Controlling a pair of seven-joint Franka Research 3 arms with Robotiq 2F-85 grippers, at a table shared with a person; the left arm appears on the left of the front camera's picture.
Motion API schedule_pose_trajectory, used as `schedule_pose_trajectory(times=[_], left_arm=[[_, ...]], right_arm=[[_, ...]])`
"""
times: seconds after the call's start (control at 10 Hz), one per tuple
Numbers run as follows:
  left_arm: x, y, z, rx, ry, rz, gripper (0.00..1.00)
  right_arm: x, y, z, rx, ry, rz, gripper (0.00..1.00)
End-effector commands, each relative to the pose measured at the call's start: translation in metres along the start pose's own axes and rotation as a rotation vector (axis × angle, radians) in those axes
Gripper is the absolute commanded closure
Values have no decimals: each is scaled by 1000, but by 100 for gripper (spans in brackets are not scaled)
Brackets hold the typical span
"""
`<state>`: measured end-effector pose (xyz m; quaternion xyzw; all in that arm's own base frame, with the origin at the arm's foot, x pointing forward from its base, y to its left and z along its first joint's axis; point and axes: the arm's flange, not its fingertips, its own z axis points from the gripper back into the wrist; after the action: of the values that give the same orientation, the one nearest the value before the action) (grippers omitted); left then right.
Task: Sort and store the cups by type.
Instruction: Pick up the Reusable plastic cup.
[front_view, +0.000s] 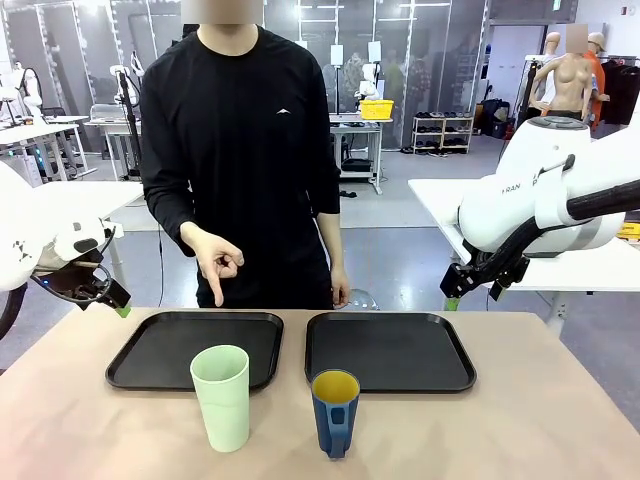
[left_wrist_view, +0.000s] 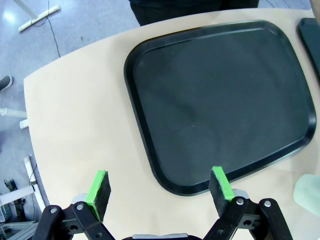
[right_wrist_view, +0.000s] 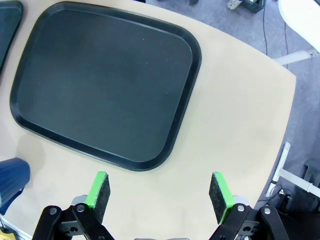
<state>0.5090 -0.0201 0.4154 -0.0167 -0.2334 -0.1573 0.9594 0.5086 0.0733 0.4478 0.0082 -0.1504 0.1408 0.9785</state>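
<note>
With left gripper (left_wrist_view: 159, 175) and right gripper (right_wrist_view: 159, 176) both spread apart, the mint-green tumbler (front_view: 221, 397) looked light and slippery, best squeezed mid-wall, the dark blue mug (front_view: 335, 411) across its body.

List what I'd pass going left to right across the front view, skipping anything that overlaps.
left gripper → mint-green tumbler → dark blue mug → right gripper. The left tray and right tray overlap the cups, so I left them out.

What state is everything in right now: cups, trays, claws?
Tall pale mint-green plastic tumbler: upright on table.
Short dark blue mug, yellow inside: upright on table.
Left black tray: bare.
Right black tray: bare.
Left gripper: open, empty.
Right gripper: open, empty.
Person's hand: pointing down toward left tray.
</note>
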Motion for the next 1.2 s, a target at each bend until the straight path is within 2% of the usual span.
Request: schedule_pose_trajectory(times=[0.0, 1.0, 1.1], left_arm=[[0, 2, 0, -2, -2, 5, 0], [0, 0, 0, 0, 0, 0, 0], [-3, -1, 0, 11, 19, -49, 0]], right_arm=[[-1, 0, 0, 1, -11, -2, 0], [-1, 0, 0, 1, -11, -2, 0], [-1, 0, 0, 1, -11, -2, 0]])
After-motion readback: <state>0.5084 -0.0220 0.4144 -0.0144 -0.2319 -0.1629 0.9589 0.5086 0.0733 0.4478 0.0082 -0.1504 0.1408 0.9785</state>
